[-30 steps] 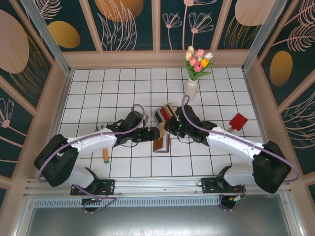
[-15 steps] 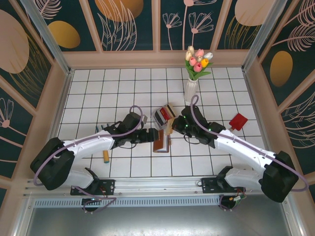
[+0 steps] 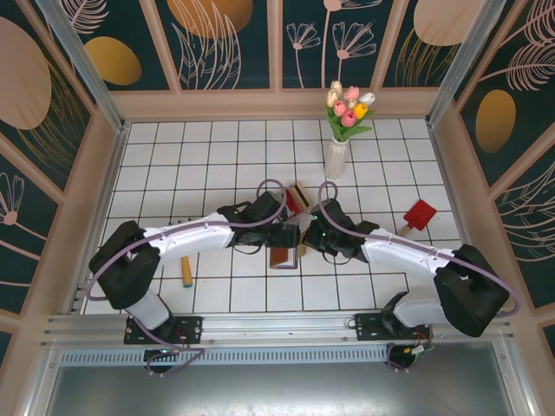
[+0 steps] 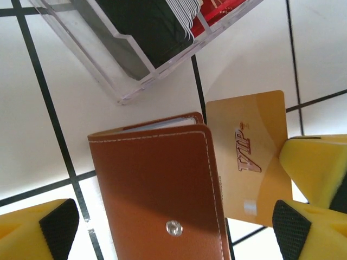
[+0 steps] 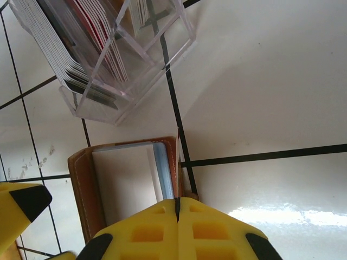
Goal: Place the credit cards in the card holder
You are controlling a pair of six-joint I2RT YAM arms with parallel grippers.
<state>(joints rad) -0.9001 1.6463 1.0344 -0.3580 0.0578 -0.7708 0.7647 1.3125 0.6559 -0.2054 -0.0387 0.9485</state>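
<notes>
At the near edge of the white tiled table (image 3: 173, 156) both arms reach inward to the middle; the left arm (image 3: 182, 234) comes from the left and the right arm (image 3: 408, 251) from the right. Near the left arm lies a toy rake with a wood-coloured handle (image 3: 186, 273), partly hidden under the arm.

Between the two arm tips lies the card holder (image 3: 284, 257), brown leather with pale stitching and a metal snap on its cover (image 4: 157, 189). The left jaws are spread wide; one finger (image 4: 57, 227) stands at one side of the holder and the other at the far side, and neither touches it. The right jaws are pressed together on a gold card (image 4: 246, 157) with "VIP" printed on it; in the right wrist view the card shows edge-on as a thin line between the yellow fingers (image 5: 211, 233). The long edge of the card meets the holder's edge on the side of the right arm; if it is already inside a pocket, I cannot tell. From the right wrist view the holder (image 5: 84, 184) shows a pale inside.

Just behind the holder stands a clear plastic box (image 4: 116, 76); the credit cards (image 4: 146, 27) stand in it on edge, some dark, some red. Farther right lies a red toy shovel (image 3: 421, 213); behind the box is a white vase (image 3: 336, 158) with tulips (image 3: 349, 106).
</notes>
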